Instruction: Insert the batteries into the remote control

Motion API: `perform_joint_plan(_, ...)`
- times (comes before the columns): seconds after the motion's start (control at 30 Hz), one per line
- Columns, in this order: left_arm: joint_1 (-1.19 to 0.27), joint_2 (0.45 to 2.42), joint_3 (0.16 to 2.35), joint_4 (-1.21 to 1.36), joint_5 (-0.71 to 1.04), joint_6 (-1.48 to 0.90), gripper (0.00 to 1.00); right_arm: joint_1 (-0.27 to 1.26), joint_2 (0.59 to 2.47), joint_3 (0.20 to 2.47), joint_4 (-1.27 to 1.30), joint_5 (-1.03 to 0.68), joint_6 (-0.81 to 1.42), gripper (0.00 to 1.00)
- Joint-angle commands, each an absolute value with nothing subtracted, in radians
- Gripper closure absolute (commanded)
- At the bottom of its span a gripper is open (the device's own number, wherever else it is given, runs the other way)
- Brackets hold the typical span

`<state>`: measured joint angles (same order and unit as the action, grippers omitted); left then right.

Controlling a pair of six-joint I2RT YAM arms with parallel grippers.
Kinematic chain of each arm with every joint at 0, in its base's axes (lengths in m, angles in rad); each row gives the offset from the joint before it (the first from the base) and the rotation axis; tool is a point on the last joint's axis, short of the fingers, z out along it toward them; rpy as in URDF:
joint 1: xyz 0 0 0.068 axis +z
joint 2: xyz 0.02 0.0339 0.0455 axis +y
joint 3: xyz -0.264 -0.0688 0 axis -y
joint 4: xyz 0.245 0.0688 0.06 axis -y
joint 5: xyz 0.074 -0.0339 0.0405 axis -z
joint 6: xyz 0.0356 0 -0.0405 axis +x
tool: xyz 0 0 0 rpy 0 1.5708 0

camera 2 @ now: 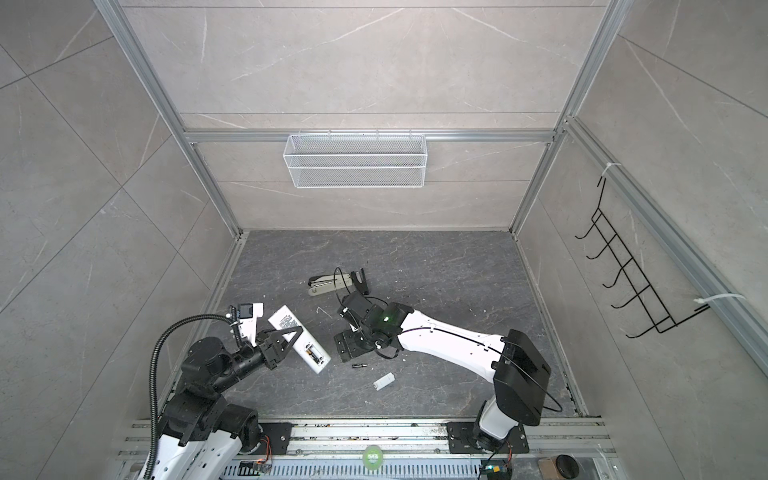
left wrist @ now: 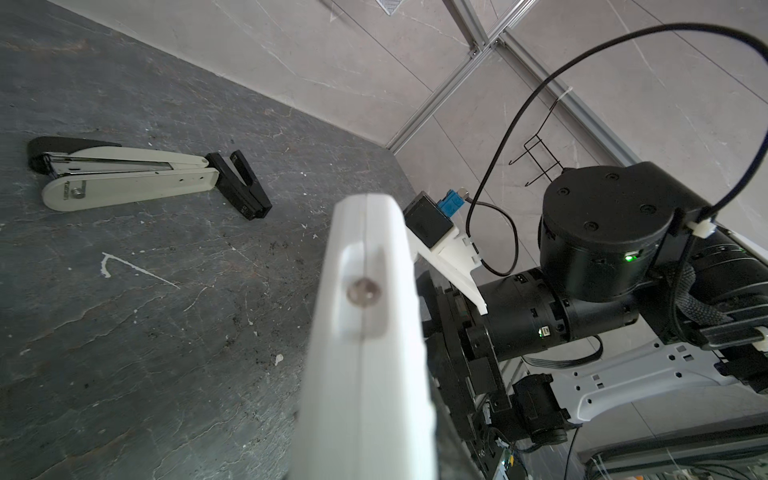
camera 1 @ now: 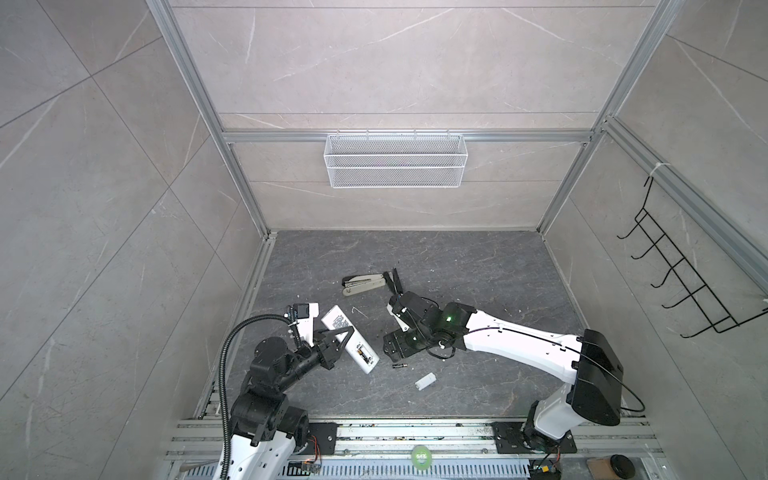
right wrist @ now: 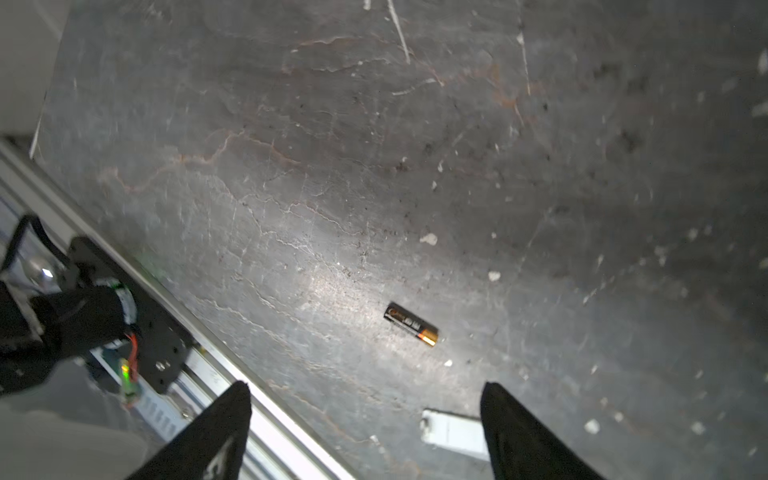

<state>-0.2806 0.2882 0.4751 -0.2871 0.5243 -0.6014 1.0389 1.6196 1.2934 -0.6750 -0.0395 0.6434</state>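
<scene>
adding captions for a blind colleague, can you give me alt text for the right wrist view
A black battery with a copper-gold end lies on the dark, scratched table ahead of the open, empty right gripper. A small white plastic piece lies on the table by one black finger, partly hidden behind it.

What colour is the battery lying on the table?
The battery is black with a copper-gold end band; clearest in the right wrist view.
</scene>
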Motion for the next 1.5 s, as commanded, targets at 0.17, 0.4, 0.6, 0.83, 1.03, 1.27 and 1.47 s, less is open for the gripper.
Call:
perform_joint_plan(0.17,-0.276,0.164,0.528,-0.298,0.478,-0.558,1.0,1.09,1.739,1.346,-0.809,-0.063,1.361,0.22)
perform_joint_plan(0.4,-0.276,0.125,0.529,-0.307,0.468,-0.554,1.0,1.097,1.761,1.255,-0.714,-0.038,1.576,0.32)
perform_joint_plan(0.6,-0.276,0.106,0.508,-0.284,0.468,-0.566,1.0,1.086,1.814,1.278,-0.725,-0.029,1.617,0.42)
perform_joint_plan(0.83,-0.276,0.101,0.5,-0.277,0.467,-0.568,1.0,1.05,1.86,1.267,-0.697,-0.049,1.617,0.48)
perform_joint_plan(1.03,-0.278,0.1,0.496,-0.272,0.467,-0.57,1.0,1.034,1.878,1.275,-0.68,-0.05,1.61,0.48)
perform_joint_plan(1.27,-0.281,0.097,0.495,-0.27,0.465,-0.57,1.0,1.03,1.921,1.32,-0.703,-0.069,1.589,0.5)
perform_joint_plan(1.47,-0.282,0.092,0.495,-0.271,0.462,-0.571,1.0,1.022,1.94,1.336,-0.709,-0.069,1.579,0.53)
